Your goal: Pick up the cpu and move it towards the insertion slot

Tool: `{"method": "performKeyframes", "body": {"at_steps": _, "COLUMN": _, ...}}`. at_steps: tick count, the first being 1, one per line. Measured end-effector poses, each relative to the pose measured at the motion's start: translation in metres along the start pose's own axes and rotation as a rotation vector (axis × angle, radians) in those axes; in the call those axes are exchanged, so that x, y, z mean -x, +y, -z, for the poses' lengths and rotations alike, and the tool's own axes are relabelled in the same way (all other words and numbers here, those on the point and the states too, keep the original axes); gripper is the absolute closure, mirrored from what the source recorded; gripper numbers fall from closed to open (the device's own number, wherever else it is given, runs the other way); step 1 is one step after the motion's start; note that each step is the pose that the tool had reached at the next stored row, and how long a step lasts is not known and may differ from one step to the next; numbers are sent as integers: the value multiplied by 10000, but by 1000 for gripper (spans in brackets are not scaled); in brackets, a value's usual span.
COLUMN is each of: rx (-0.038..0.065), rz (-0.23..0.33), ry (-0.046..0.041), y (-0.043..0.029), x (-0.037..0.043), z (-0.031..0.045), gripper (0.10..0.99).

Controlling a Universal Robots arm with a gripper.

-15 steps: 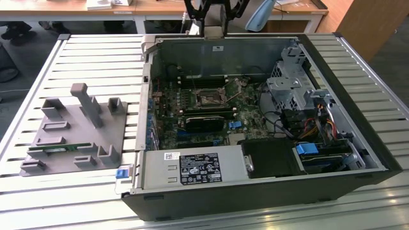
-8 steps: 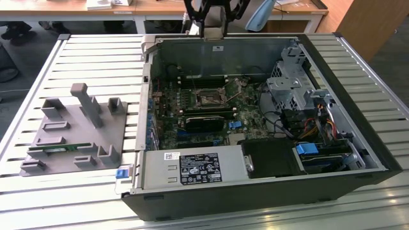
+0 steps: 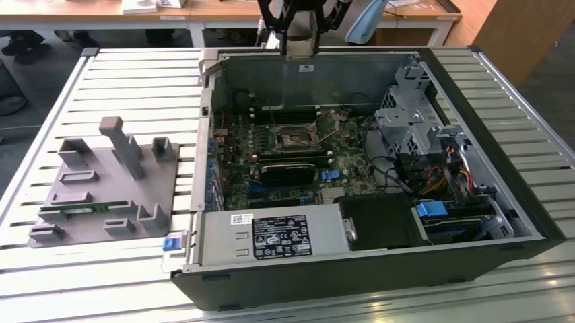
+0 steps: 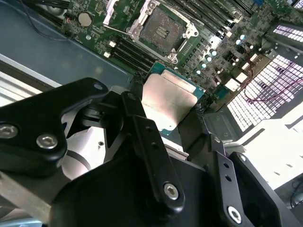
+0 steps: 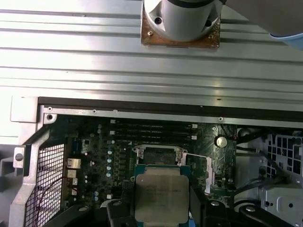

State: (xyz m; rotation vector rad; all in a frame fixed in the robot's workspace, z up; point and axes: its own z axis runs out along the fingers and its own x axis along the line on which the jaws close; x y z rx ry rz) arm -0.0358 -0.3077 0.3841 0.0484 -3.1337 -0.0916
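Note:
In both wrist views the cpu [image 5: 160, 196] [image 4: 168, 101] is a flat silver square with a thin green rim, clamped between my black fingers [image 4: 142, 123]. My gripper [image 5: 161, 210] [image 4: 174, 130] is shut on it and hangs above the open computer case. The insertion slot [image 4: 163, 28] [image 5: 158, 153] is a silver-framed square socket with a dark centre, just beyond the chip's far edge and below it. In the exterior view my gripper [image 3: 301, 57] hovers over the case's back wall, and the insertion slot [image 3: 295, 139] lies on the motherboard toward the front of it.
A grey fixture plate [image 3: 99, 195] with upright posts and a green memory stick [image 3: 85, 210] stands on the slatted table at the exterior view's left. Inside the case are a power supply [image 3: 269, 235], a black block [image 3: 287, 171], a metal drive cage [image 3: 409, 114] and loose cables [image 3: 440, 178].

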Motion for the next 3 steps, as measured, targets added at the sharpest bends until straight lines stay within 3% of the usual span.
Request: {"method": "performKeyframes", "body": {"at_steps": 3, "rx": 1, "rz": 0, "ry": -1, "y": 0, "x": 0, "z": -1, "gripper": 541}}
